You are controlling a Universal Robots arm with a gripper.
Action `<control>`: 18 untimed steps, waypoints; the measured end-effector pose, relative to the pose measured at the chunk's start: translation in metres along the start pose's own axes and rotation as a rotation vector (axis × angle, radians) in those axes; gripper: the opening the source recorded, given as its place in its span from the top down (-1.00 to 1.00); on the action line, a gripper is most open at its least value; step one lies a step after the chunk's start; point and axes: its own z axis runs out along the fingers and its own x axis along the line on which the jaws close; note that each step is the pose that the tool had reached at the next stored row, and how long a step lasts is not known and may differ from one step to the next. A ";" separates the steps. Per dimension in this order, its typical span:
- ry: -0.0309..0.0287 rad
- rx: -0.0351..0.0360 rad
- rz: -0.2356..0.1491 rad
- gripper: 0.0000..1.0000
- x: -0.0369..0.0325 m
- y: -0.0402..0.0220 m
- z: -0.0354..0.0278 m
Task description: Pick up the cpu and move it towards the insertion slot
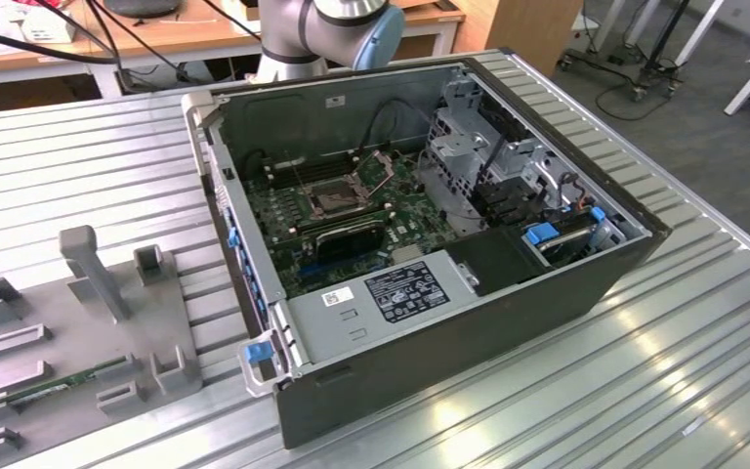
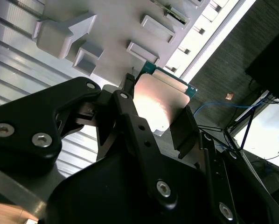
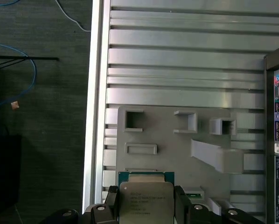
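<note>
The gripper (image 3: 146, 207) holds the cpu (image 3: 145, 193) tight between its fingers; small dark writing sits on its shiny top.

arm (image 1: 300, 34): silvery-grey tube, pale blue joint cap (image 1: 372, 37) | gripper (image 2: 158, 105): matte black, angular plates and linkages | fingers (image 2: 184, 133): flat, black, straight-edged | screws (image 2: 163, 188): silver hex-socket heads dotted across the black plates in both wrist views

In the first wrist view the frame edge cuts off the cpu (image 3: 145, 199), whose two sides the claw (image 3: 145, 205) covers.
</note>
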 end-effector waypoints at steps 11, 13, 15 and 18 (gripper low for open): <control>0.0001 0.0001 0.000 -0.09 -0.0025 0.0000 -0.0001; 0.0001 0.0001 0.000 -0.09 -0.0035 -0.0001 -0.0001; 0.0000 0.0001 0.000 -0.09 -0.0050 -0.0001 -0.0001; -0.0001 0.0000 0.001 -0.09 -0.0057 -0.0001 0.0000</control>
